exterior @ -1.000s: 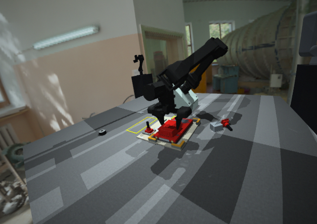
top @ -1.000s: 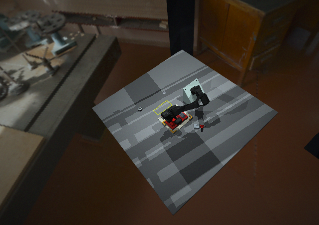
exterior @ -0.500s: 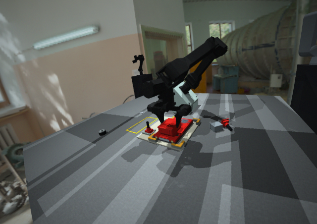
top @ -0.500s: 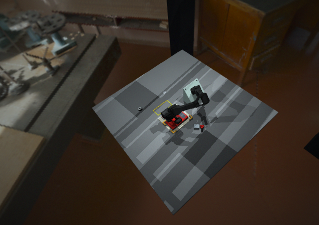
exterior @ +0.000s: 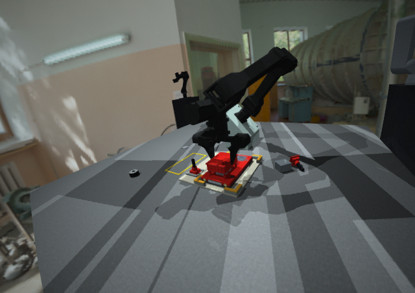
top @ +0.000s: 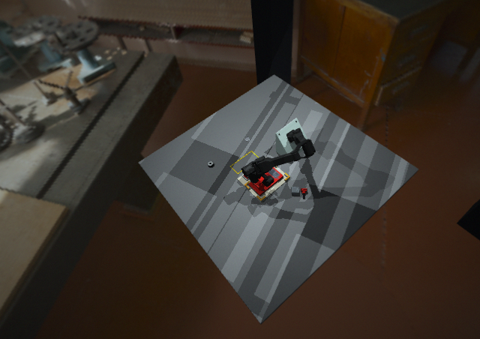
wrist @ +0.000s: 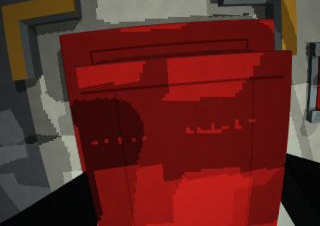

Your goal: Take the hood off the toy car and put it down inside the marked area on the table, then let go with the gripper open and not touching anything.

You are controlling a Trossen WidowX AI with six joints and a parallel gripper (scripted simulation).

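Observation:
My gripper [exterior: 222, 159] [wrist: 185, 172] is shut on the red hood [exterior: 218, 161] [wrist: 180, 131], with one finger on each of its sides. In the exterior view the hood is raised a little above the red toy car [exterior: 245, 160] [top: 263, 190] [wrist: 170, 32]. In the wrist view the hood covers most of the car, whose far end shows beyond it. The car sits on a cream board [exterior: 187, 179] [wrist: 150, 6] with orange corner brackets. The marked area, a yellow outline [top: 241, 158] [exterior: 178, 174], lies on the table beside the board. The arm partly hides the hood in the top view.
A red piece with a black stem [exterior: 194, 170] stands at the board's side nearest the outline. A grey block [top: 295, 191] [exterior: 283, 165] and a red-and-black tool [top: 304, 190] [exterior: 295, 161] lie on the other side. A black ring [top: 210, 163] [exterior: 133, 173] lies beyond the outline.

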